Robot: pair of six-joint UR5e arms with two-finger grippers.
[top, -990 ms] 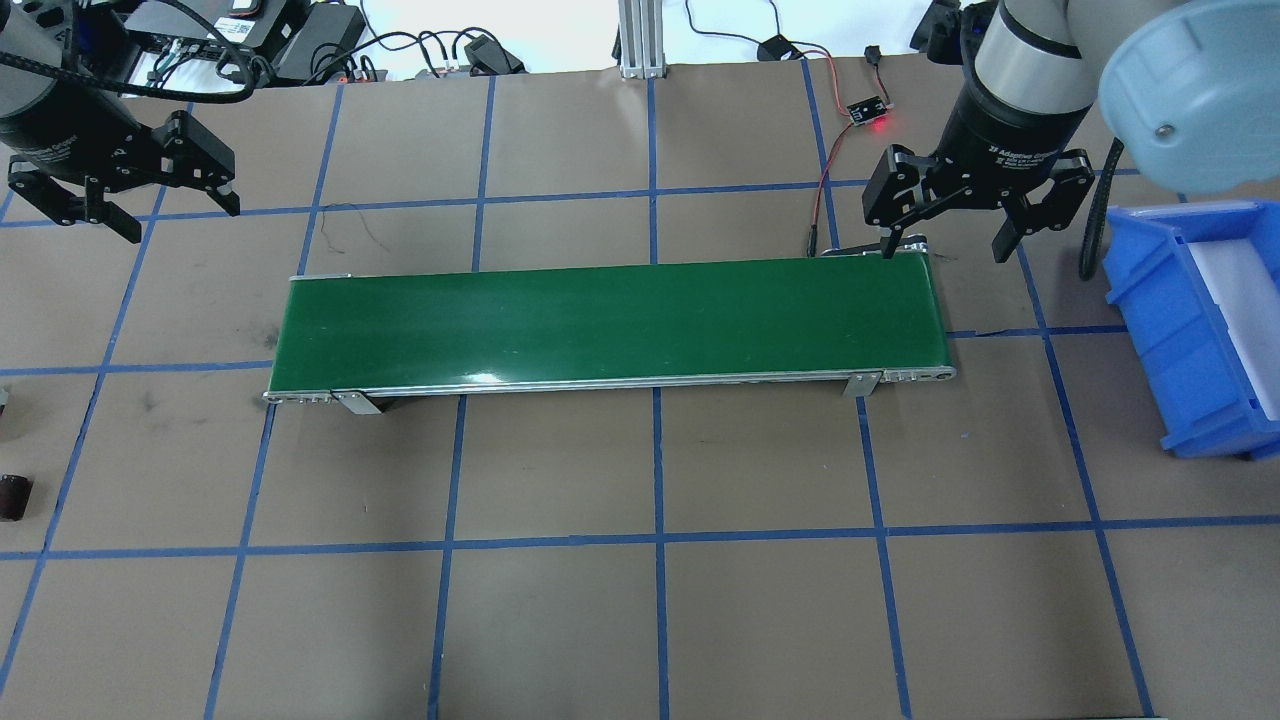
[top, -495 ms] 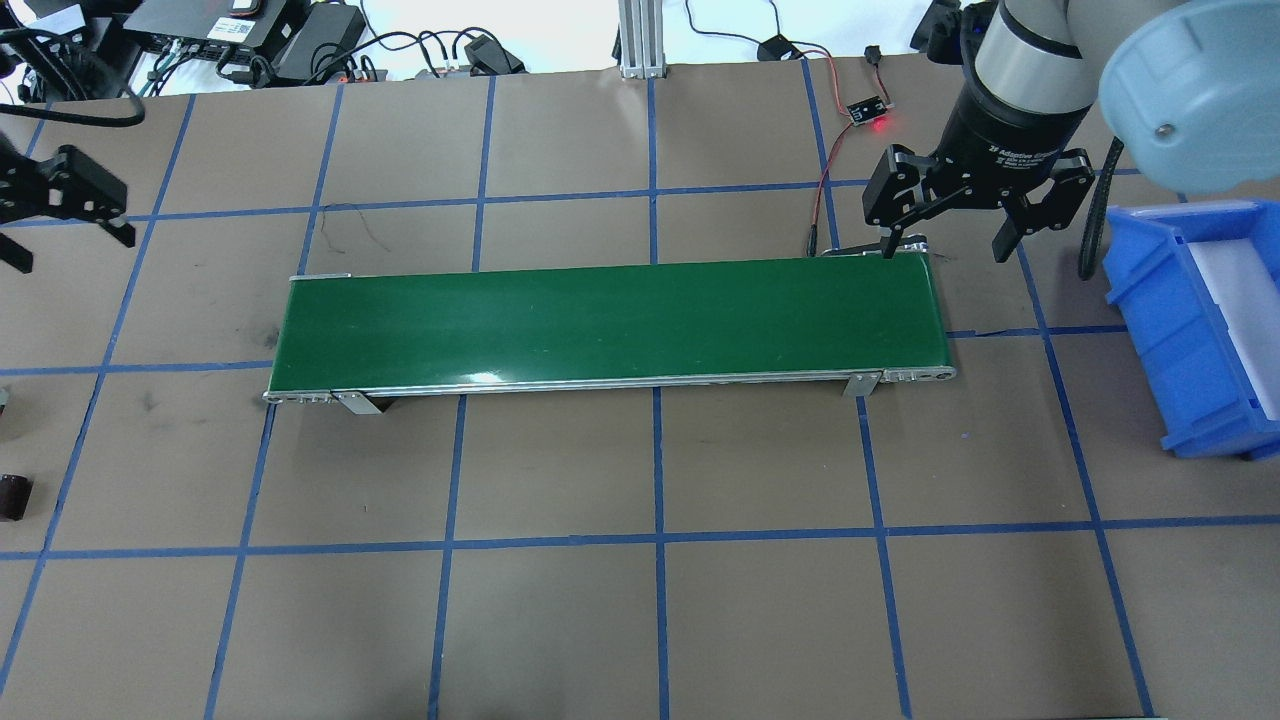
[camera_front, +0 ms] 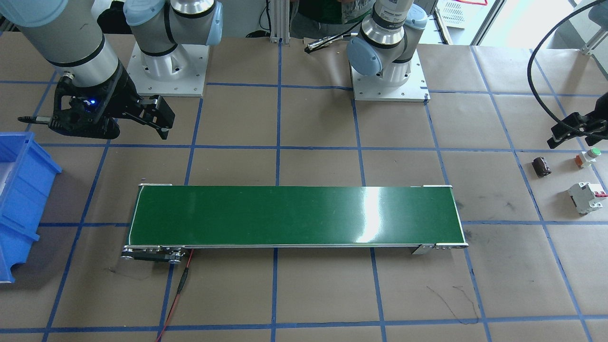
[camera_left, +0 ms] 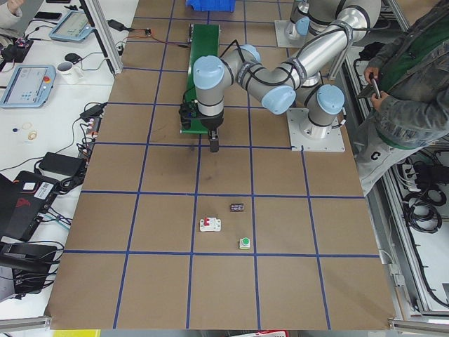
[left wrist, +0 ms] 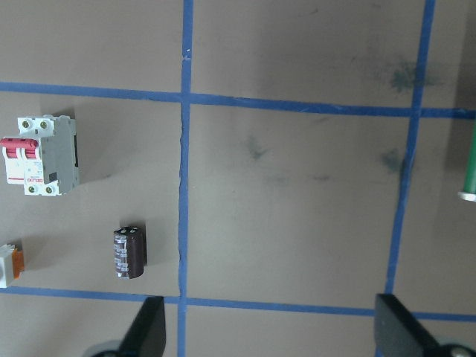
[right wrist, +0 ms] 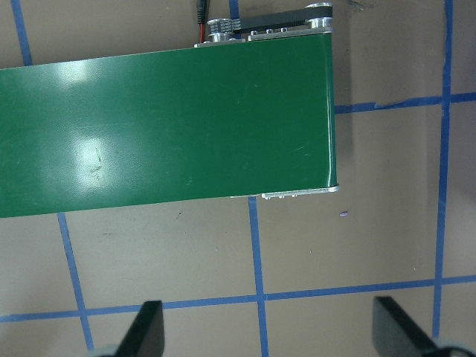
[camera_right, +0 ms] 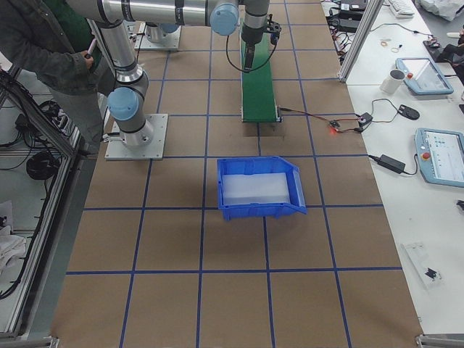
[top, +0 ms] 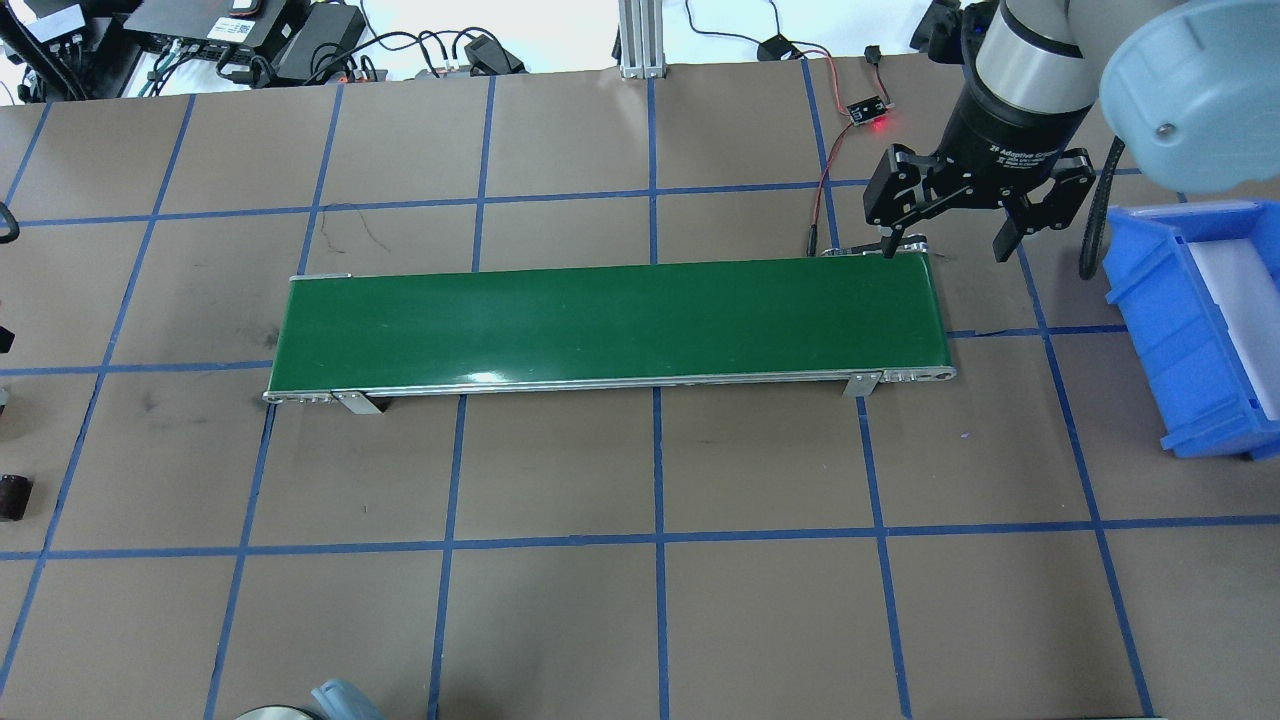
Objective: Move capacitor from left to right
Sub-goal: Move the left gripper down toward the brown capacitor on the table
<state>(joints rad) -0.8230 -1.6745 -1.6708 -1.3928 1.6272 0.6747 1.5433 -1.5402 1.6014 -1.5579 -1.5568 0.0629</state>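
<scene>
The capacitor (camera_front: 541, 166), a small dark maroon cylinder, lies on its side on the brown table, far out on my left. It also shows at the overhead view's left edge (top: 12, 497) and in the left wrist view (left wrist: 129, 252). My left gripper (camera_front: 577, 135) hovers open and empty just behind the capacitor. In the left wrist view its fingertips (left wrist: 152, 331) frame bare table, with the capacitor just beyond the left one. My right gripper (top: 945, 245) is open and empty above the far right end of the green conveyor belt (top: 610, 325).
A white-grey circuit breaker (camera_front: 585, 197) and a green-topped push button (camera_front: 589, 156) lie near the capacitor. A blue bin (top: 1190, 330) stands at the right end of the table. A small board with a red light (top: 868, 112) and its wires lie behind the belt.
My left gripper has moved left and almost out of the overhead view. The right gripper and the capacitor have not moved.
</scene>
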